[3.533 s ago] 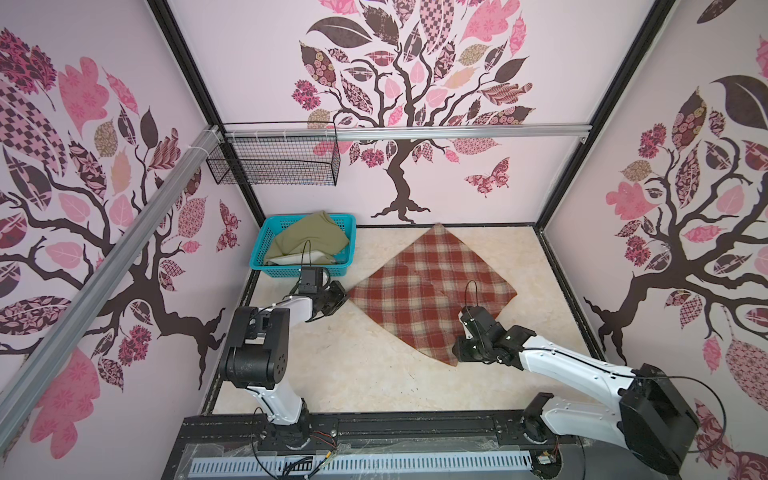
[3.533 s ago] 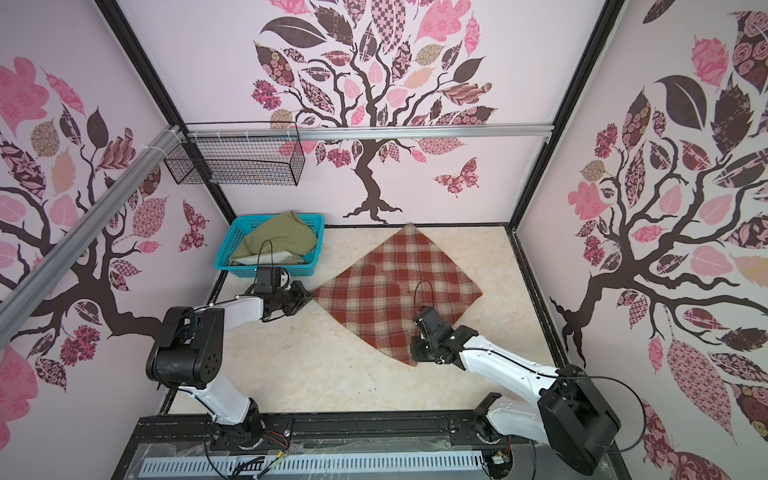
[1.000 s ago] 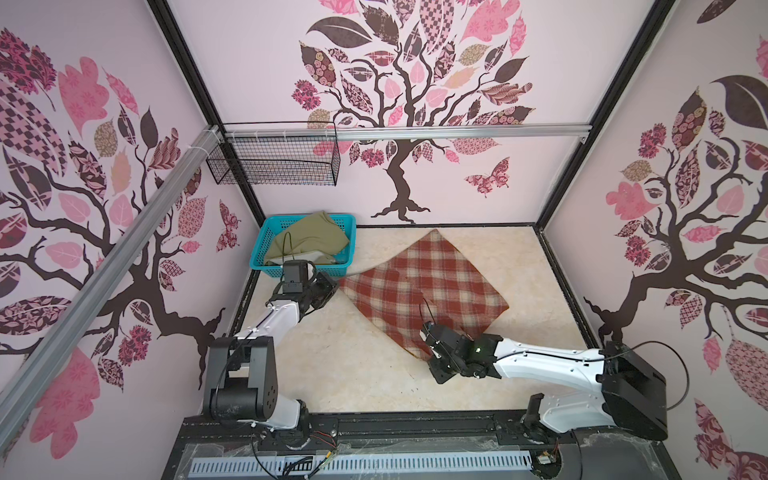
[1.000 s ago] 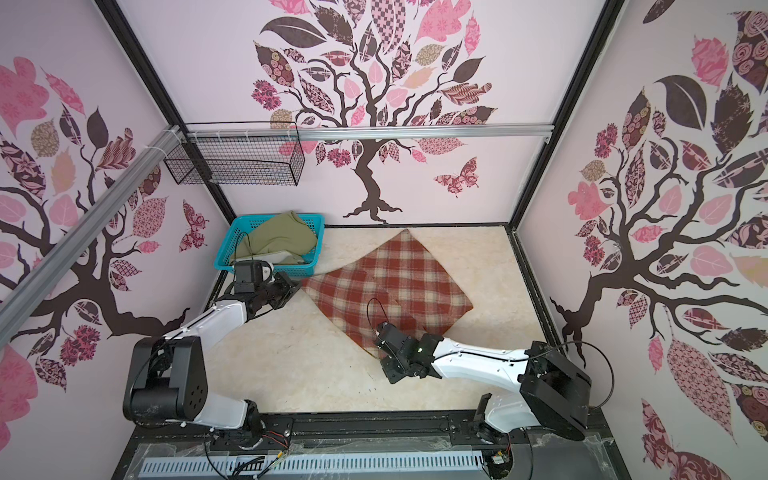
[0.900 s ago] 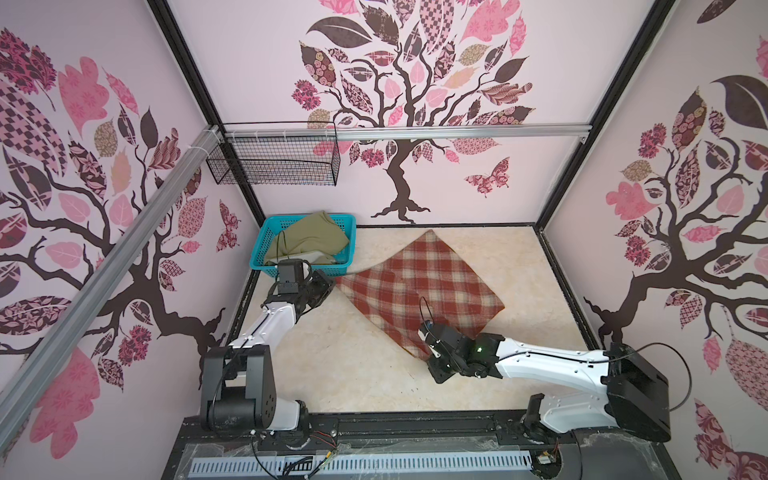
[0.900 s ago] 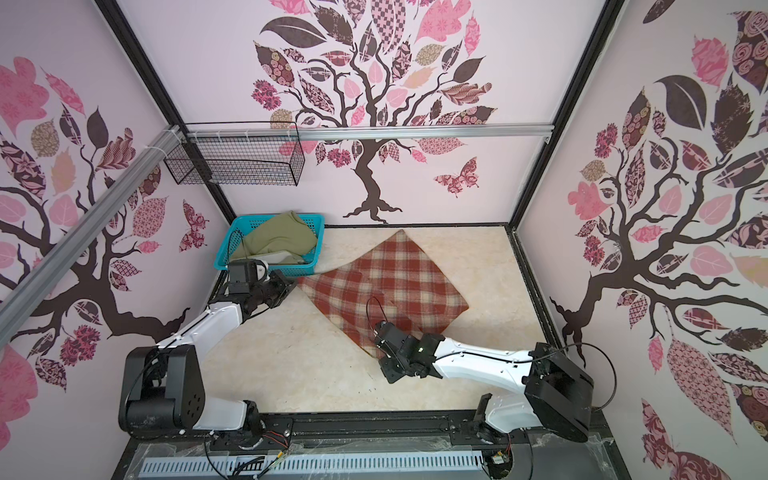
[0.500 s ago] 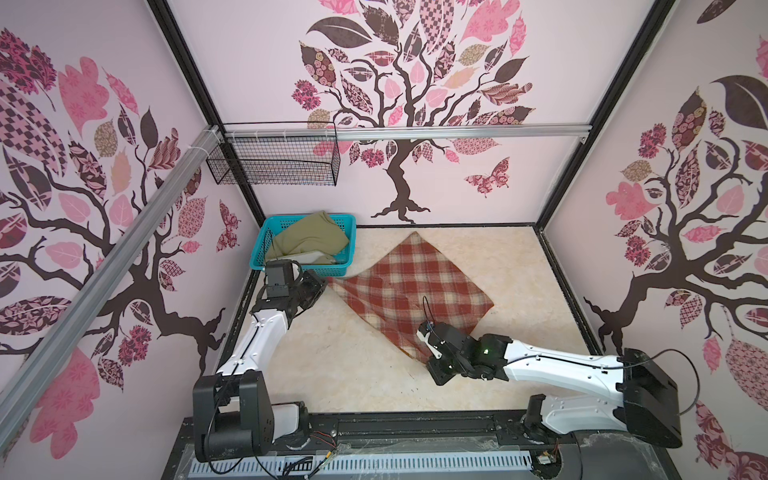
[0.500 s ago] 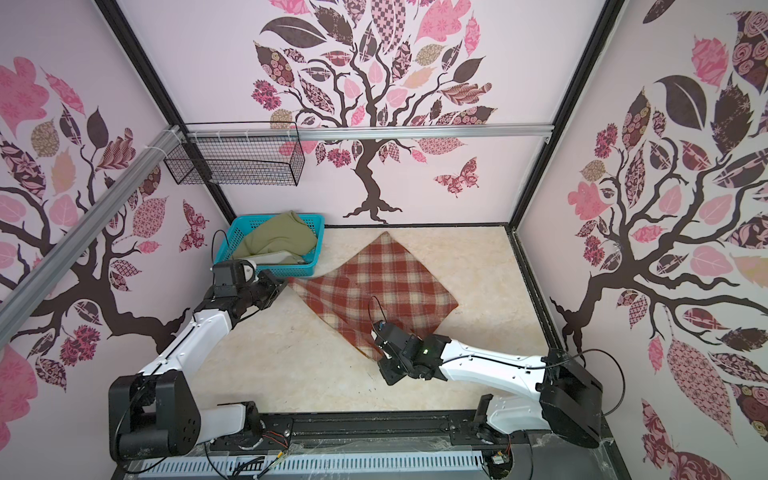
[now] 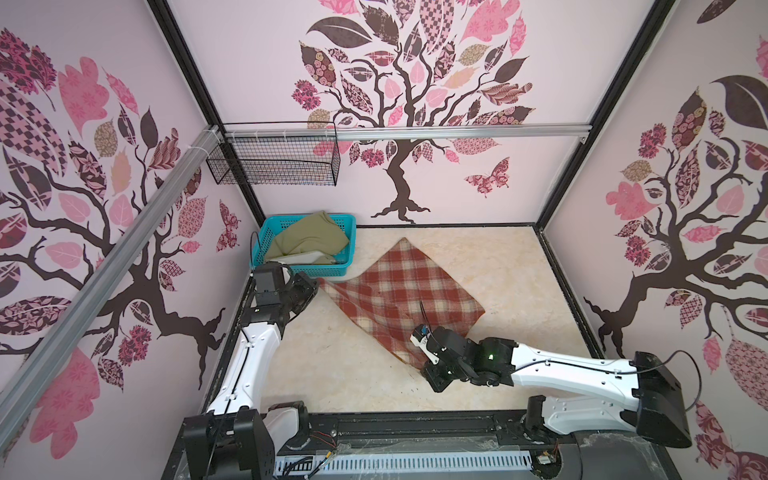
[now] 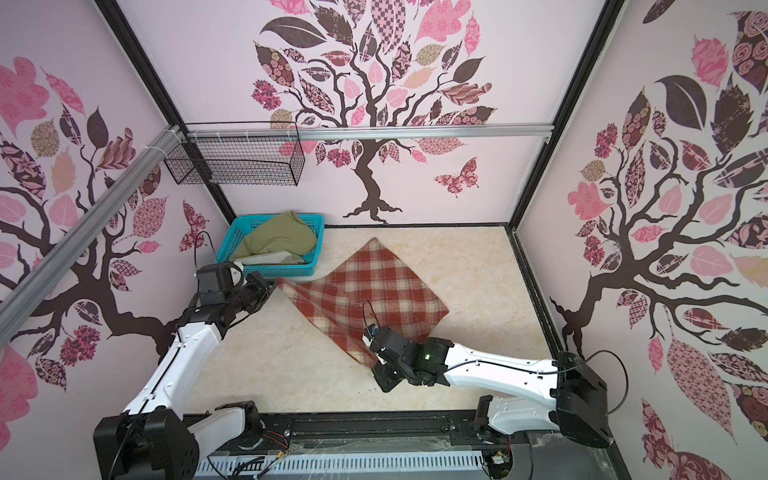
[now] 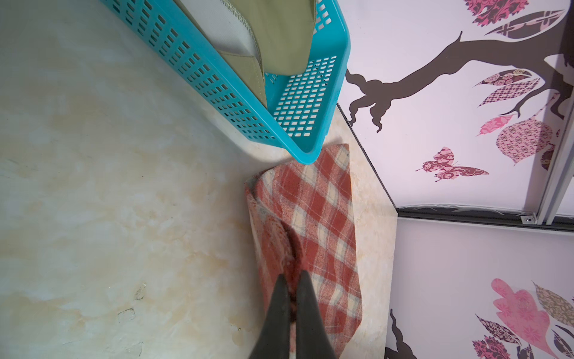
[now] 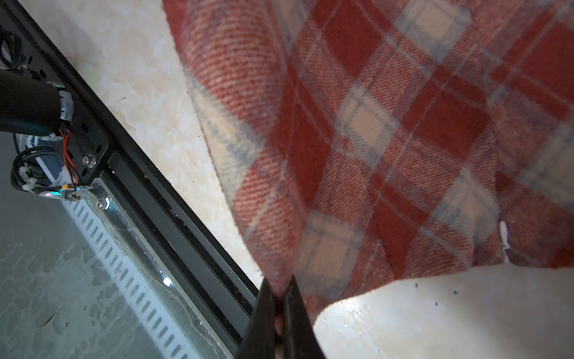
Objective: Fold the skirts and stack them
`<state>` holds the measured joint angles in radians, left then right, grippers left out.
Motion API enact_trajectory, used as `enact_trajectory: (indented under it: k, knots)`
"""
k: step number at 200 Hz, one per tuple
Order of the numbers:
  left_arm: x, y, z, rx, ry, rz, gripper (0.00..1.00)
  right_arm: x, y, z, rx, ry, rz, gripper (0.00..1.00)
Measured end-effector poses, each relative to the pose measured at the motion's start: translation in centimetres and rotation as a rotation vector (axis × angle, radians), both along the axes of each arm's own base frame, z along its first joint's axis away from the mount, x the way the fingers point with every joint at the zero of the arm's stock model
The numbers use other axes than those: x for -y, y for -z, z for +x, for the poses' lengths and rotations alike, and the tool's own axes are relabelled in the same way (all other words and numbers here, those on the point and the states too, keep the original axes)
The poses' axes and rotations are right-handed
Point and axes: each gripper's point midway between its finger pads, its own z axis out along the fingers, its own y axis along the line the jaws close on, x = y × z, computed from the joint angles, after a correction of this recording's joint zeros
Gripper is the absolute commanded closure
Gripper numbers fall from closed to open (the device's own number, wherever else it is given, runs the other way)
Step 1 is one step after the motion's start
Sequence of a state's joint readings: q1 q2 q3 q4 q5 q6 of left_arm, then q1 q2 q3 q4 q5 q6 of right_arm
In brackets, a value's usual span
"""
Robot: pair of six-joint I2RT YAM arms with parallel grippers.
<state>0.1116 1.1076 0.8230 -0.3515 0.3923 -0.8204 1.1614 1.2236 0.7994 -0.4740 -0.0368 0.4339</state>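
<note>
Left gripper (image 11: 293, 276): I am pinching the plaid skirt (image 9: 399, 299) by its corner beside the basket (image 9: 307, 271) | right gripper (image 12: 278, 282): I am clamping its near corner | skirt lying spread on the table (image 9: 332, 374); judging it soft, woolly and limp, corners gripping best | olive skirt (image 9: 307, 243) sitting in the basket

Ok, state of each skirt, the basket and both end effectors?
rust-red and cream plaid woolly skirt: spread out, pinched at two corners.
plain olive-green skirt: crumpled in the basket.
turquoise plastic basket: upright, holding that skirt.
left end effector: shut on plaid skirt.
right end effector: shut on plaid skirt.
</note>
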Motion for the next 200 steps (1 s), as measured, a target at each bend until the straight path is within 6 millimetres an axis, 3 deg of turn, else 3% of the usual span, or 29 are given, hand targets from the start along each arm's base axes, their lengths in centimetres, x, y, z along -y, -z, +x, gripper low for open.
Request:
enact_trajectory:
  k: [100,158,200]
  knots:
    - [-1.5,-2.0,-2.9,0.027,-0.046,0.039,1.00,-2.6,-2.2,-3.8,0.007,-0.104,0.046,1.00]
    - [-1.9,-2.8,-4.6,0.032,-0.066,0.057,1.00,-3.5,-2.3,-5.5,0.012,-0.145,0.041,1.00]
    - [-1.9,-4.6,-5.5,0.061,-0.073,0.070,1.00,-4.1,-2.4,-6.6,0.010,-0.174,0.058,1.00]
